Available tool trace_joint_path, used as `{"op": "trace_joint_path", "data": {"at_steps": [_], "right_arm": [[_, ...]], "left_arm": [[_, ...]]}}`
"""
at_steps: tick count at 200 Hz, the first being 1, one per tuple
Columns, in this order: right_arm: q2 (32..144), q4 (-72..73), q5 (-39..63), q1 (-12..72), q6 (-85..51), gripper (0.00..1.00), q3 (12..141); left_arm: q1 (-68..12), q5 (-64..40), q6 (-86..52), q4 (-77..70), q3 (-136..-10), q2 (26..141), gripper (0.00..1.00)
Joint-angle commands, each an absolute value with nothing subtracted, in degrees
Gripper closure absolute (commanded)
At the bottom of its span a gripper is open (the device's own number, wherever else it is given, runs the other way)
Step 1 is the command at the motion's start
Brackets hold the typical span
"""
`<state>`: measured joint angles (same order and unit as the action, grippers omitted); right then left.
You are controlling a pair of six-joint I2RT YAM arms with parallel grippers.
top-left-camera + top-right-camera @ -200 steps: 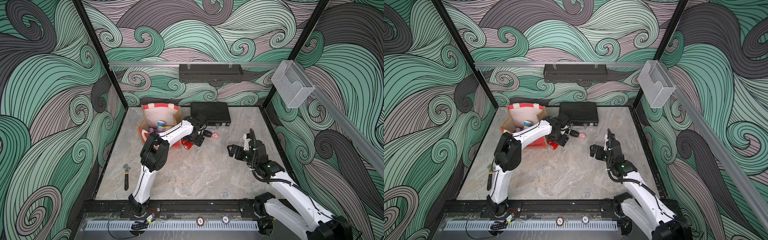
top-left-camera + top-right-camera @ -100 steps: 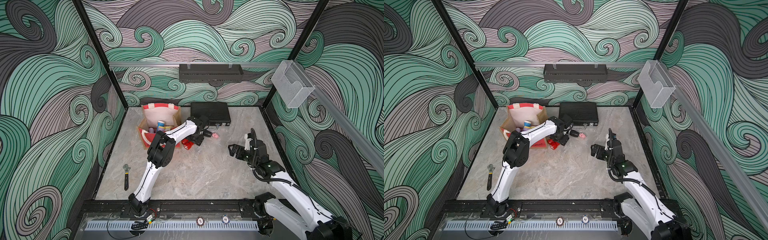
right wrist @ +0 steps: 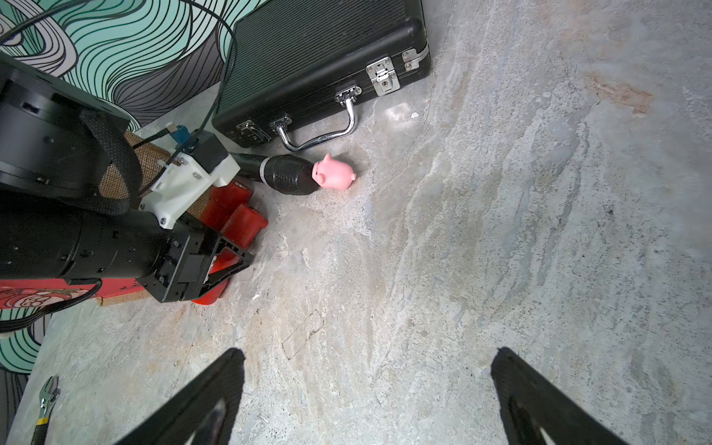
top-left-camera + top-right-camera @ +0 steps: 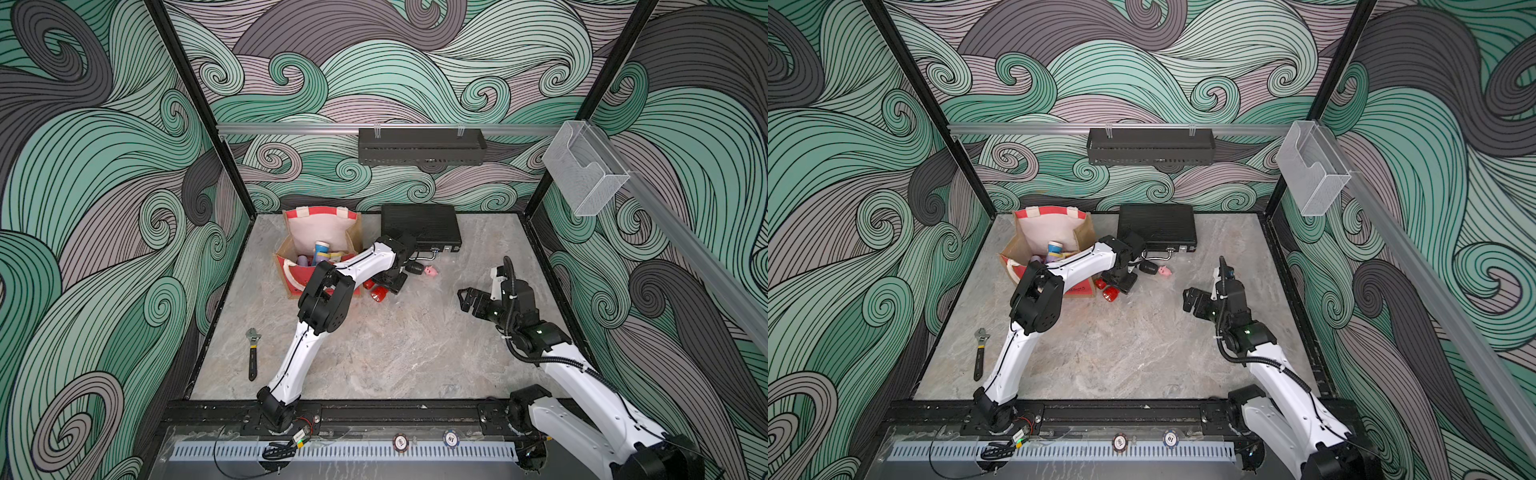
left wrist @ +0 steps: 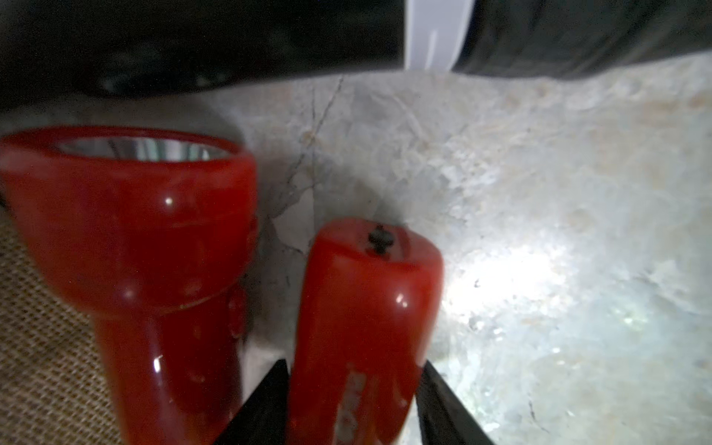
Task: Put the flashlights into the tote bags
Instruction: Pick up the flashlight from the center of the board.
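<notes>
Change against a second ago: the elbow (image 4: 326, 301) of the left arm sits further from the wrench (image 4: 252, 353) and nearer the bag, the left pincer (image 4: 389, 287) has come down toward the table, while the right pincer (image 4: 466, 297) keeps its place. One tote bag (image 4: 318, 228), upright with its mouth upward, stands just beside the left pincer, on the side away from the right pincer; blue, lilac and yellow-headed flashlights (image 4: 321, 250) show inside. One red flashlight (image 5: 366, 308) lies flat on the table (image 5: 558, 231), its long axis running away from the left wrist camera and the butt end with its black stud farthest; the left pincer's fingers (image 5: 262, 408) press its body from both flanks. A second red flashlight (image 5: 131, 231) lies parallel but reversed, silver-lined head farthest, just outside one finger, with the bag's brown woven side on its other flank. One black stick (image 3: 287, 175), a pink pig (image 3: 333, 175) against its end, and a black case (image 3: 319, 50) lie beyond the left pincer, toward the right one. The right pincer is spread wide over bare table, well apart from every flashlight.
</notes>
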<state>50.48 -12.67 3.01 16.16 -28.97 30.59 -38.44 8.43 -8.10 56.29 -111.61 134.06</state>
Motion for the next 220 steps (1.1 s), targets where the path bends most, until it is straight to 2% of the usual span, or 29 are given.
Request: {"op": "trace_joint_path", "data": {"at_steps": [1,47,94,147,220], "right_arm": [[49.22,-12.28,2.51,15.68,-28.89,0.00,30.66],[47.67,-12.71,2.11,15.25,-29.21,0.00,30.69],[47.61,-13.05,2.42,15.17,-29.16,0.00,31.15],[47.69,-13.04,4.71,15.16,-28.05,0.00,32.17],[49.51,-12.94,6.52,19.22,-23.95,0.01,36.52]], "left_arm": [[-38.99,7.48,-7.90,57.13,-112.48,135.57,0.52],[-39.60,2.08,-6.44,55.17,-110.20,130.97,0.82],[-39.68,-1.48,-6.71,54.03,-108.97,123.04,0.98],[-39.73,-3.14,-5.09,54.97,-110.32,114.03,1.00],[-39.22,2.32,-1.16,56.13,-114.96,104.22,1.00]]}}
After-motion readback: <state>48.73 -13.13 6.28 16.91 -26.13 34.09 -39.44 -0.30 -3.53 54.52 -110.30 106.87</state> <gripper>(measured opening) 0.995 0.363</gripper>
